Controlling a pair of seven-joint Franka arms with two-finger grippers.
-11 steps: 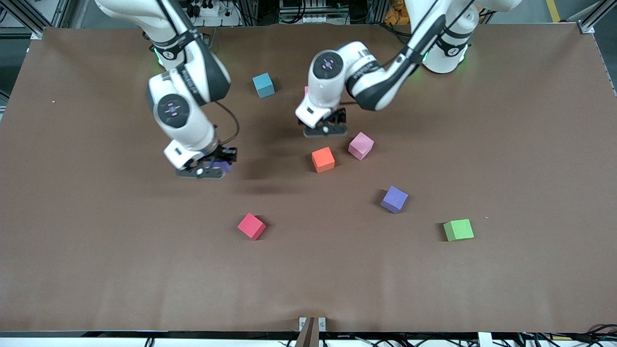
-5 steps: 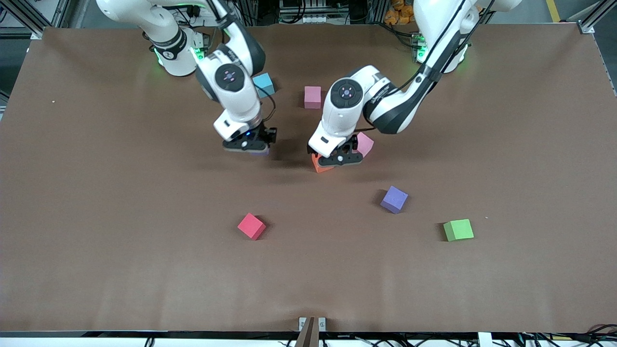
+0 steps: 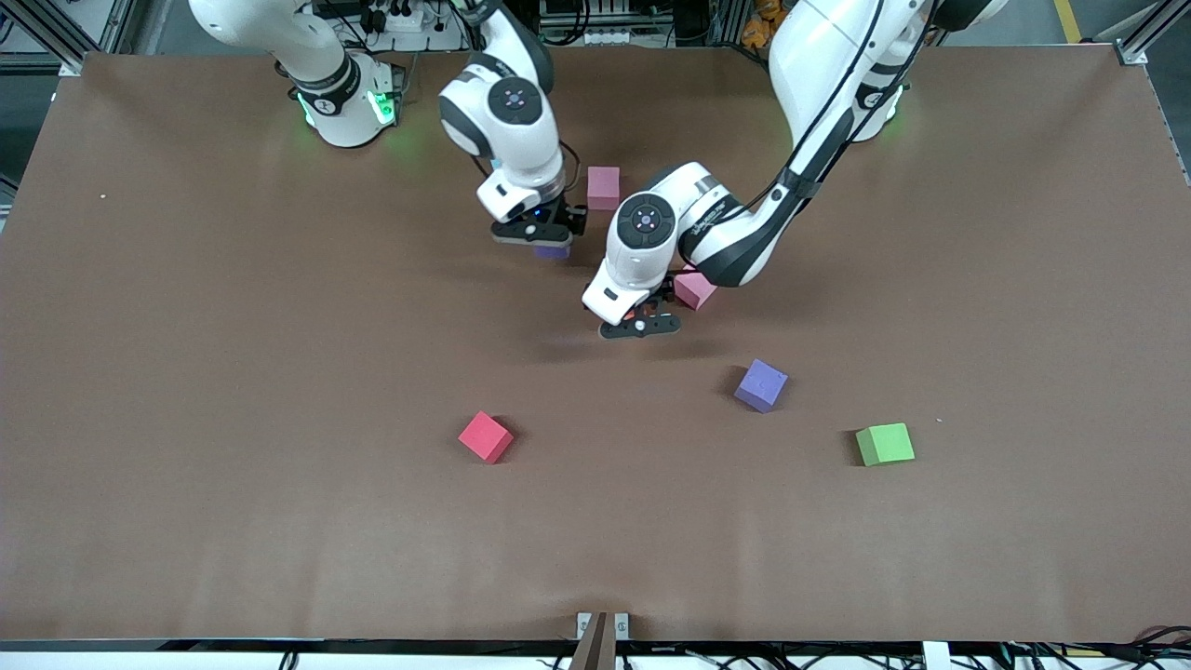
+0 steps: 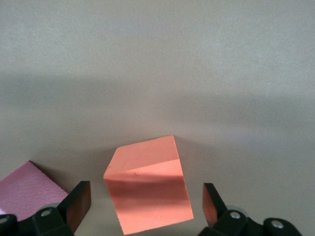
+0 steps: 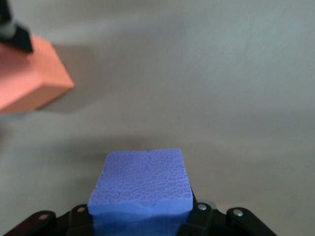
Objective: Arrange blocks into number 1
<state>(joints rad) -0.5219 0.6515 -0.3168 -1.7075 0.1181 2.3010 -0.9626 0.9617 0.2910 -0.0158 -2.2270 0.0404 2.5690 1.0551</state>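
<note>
the orange block (image 4: 149,186) is seen on the desk (image 3: 279,521) directly between the spread fingers of the left tool (image 3: 639,327), untouched and skewed to them, while a purple block (image 5: 141,189) is clamped in the right tool (image 3: 542,244) close by.

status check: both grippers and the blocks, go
Right gripper shut on purple block, up beside pink block. Left gripper open, fingers either side of orange block. Nothing in the way.
</note>
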